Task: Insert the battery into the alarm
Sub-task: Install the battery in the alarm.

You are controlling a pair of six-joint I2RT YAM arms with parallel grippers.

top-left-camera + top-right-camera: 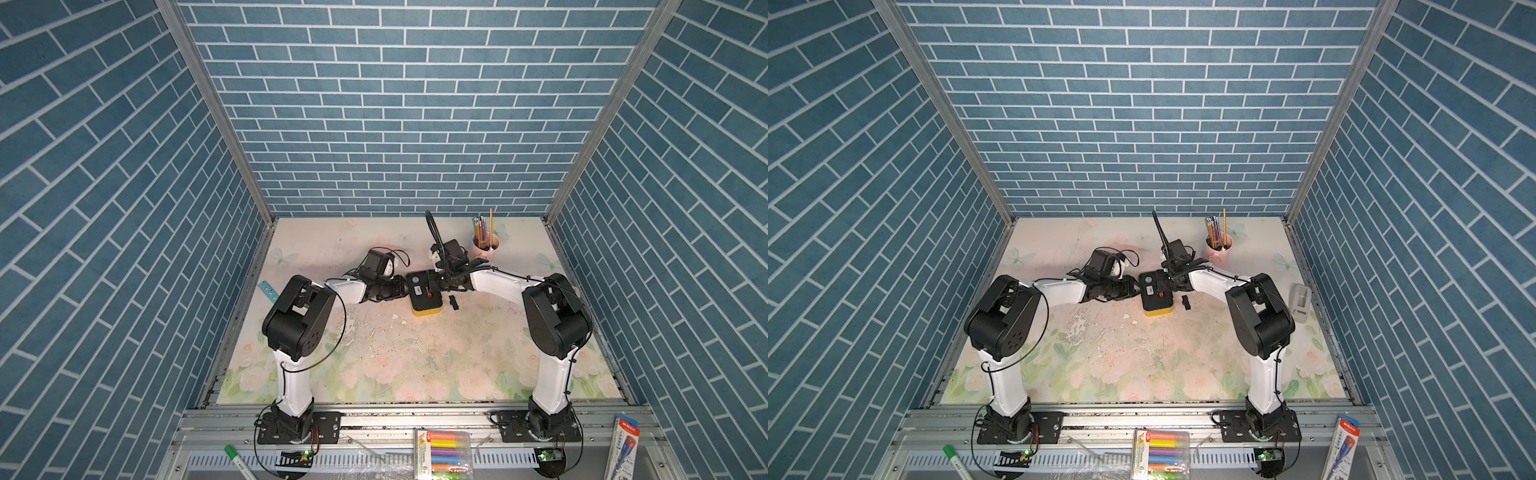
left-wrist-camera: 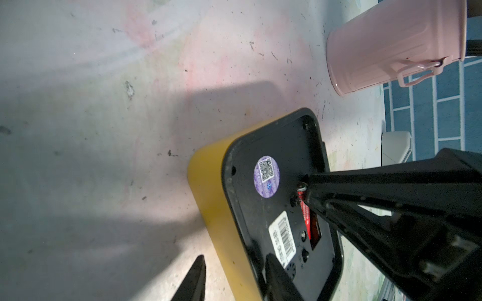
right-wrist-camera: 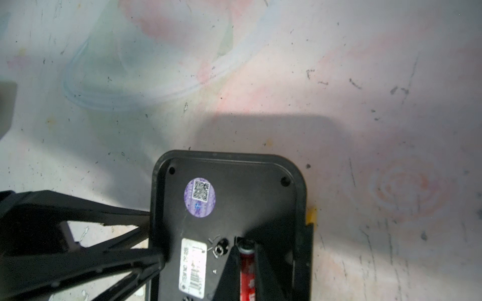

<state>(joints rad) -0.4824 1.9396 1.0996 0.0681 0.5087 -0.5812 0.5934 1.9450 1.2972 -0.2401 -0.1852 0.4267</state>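
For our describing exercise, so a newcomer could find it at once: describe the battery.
Start at the flowered table; the yellow clock lies face down near its middle. On its black back, beside the white barcode label, the battery sits between the right gripper's fingers. It is the only red thing there, a slim cylinder with a silvery end.
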